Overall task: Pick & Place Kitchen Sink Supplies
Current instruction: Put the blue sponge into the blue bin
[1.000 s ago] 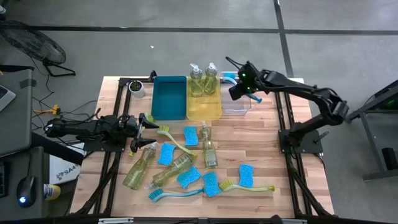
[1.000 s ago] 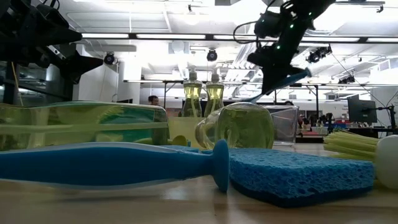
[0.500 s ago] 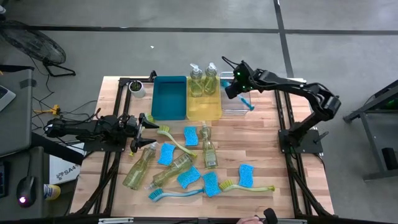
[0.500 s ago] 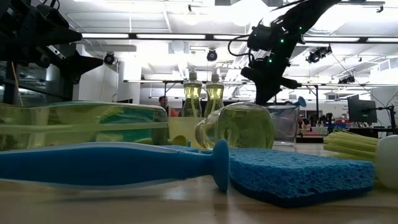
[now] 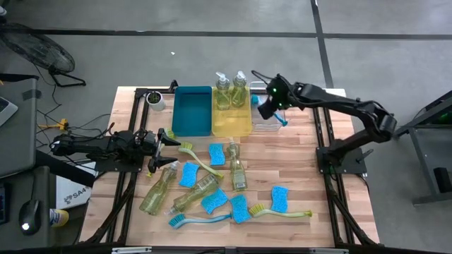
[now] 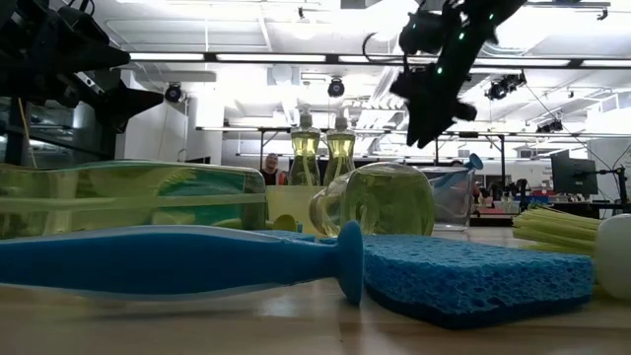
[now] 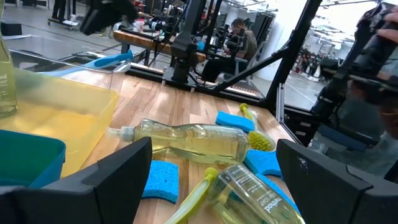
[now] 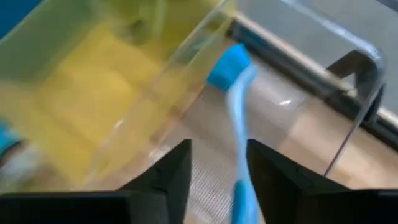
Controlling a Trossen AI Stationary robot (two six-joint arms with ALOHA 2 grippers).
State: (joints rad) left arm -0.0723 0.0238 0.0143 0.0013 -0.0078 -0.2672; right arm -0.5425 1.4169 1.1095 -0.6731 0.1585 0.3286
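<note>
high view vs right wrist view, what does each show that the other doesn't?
Only high view: the whole table, the teal bin, two upright soap bottles, the loose sponges, the waiting left pincer at the table's left edge, and the right pincer from outside, above the clear bin.
Only right wrist view: the right pincer's open fingers straddling the blue brush, not gripping it.
Both: the blue brush lying in the clear bin, beside the yellow bin.

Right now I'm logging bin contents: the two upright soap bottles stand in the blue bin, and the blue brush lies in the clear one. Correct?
Not quite. The high view shows both upright soap bottles in the yellow bin, not the blue bin. The blue brush does lie in the clear bin.
</note>
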